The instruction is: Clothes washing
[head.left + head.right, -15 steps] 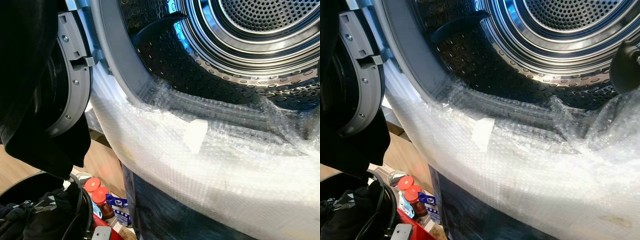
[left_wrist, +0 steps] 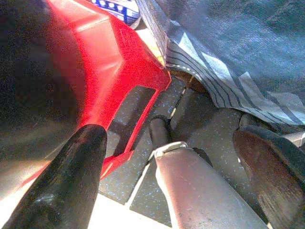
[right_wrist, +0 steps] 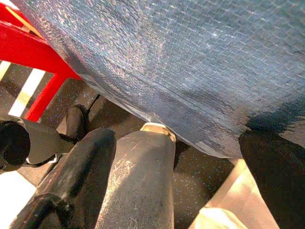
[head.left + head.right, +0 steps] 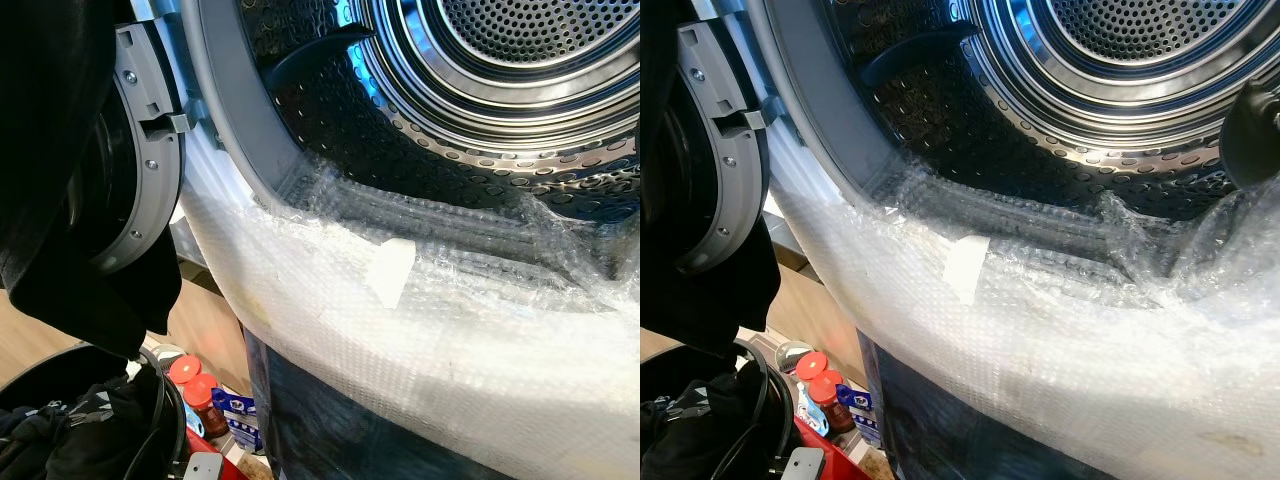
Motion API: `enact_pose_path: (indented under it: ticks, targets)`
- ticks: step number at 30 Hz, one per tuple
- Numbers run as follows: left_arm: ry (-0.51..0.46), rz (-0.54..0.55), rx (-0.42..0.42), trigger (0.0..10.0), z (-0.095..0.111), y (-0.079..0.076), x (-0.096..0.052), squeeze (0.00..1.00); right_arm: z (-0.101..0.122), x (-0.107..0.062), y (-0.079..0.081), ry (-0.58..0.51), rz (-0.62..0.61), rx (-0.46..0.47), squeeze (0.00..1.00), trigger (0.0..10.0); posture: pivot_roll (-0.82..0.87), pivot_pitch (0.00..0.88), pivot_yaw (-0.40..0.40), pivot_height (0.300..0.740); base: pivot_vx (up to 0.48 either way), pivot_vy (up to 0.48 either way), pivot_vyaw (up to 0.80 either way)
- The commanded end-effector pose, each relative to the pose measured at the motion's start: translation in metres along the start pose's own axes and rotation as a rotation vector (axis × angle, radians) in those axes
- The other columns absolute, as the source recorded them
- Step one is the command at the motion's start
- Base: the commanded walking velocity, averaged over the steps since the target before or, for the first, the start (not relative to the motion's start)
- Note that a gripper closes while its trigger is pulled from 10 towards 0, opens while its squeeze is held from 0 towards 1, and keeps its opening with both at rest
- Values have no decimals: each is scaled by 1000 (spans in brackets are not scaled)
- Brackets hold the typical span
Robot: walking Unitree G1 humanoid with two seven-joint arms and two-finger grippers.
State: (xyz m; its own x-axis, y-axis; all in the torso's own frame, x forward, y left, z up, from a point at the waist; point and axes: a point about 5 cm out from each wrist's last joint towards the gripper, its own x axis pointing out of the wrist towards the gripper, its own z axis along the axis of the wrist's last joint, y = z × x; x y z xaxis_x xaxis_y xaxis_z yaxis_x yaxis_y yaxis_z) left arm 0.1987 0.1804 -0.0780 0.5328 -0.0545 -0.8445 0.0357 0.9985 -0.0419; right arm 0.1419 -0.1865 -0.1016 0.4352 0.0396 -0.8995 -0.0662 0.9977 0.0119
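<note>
The washing machine's steel drum [image 4: 520, 60] stands open close in front of me, with nothing lying in the part I see. Bubble wrap [image 4: 400, 340] covers the lower rim of the opening, with a white tape patch [image 4: 390, 272] on it. A black garment [image 4: 50, 150] hangs at the left over the open door [image 4: 140, 150]. Below it a dark basket [image 4: 165, 405] holds dark clothes [image 4: 60, 440]. My left gripper [image 2: 171, 176] hangs open low over the floor beside a red frame [image 2: 114, 71]. My right gripper [image 3: 176, 181] also hangs open, under the machine's blue-wrapped front [image 3: 190, 62].
Two red-capped bottles [image 4: 195, 385] and a blue packet [image 4: 238, 410] stand on the red frame between the basket and the machine. A dark rounded shape [image 4: 1252, 135] intrudes at the right edge of the drum opening. A silver limb [image 2: 200, 191] is seen below, through the gap between the left gripper's fingers.
</note>
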Motion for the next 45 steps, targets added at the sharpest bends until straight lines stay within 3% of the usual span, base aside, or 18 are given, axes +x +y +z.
enact_pose_path:
  ticks: [1,25,27,29,42,45]
  targets:
    - [-1,-76,257,10000,-18,-40,2,0,52,2,-5,-121,25,8,0,10000,-38,0,-32,740,0,0,0]
    - [-1,-78,264,10000,-18,-40,2,0,53,2,-5,-124,23,12,0,10000,-40,0,-29,740,0,0,0]
    - [14,-128,278,10000,-25,-49,1,0,43,3,2,-73,54,-79,0,10000,-16,0,-51,740,0,0,0]
    - [16,-135,278,10000,-26,-51,1,0,38,3,3,-58,57,-96,0,10000,-14,0,-51,740,0,0,0]
    - [18,-159,301,10000,-28,-53,0,0,27,3,3,-7,73,-106,0,10000,-23,0,-46,740,0,0,0]
    - [20,-173,325,10000,-27,-53,0,0,17,2,2,52,84,-133,0,10000,-19,0,-45,740,0,0,0]
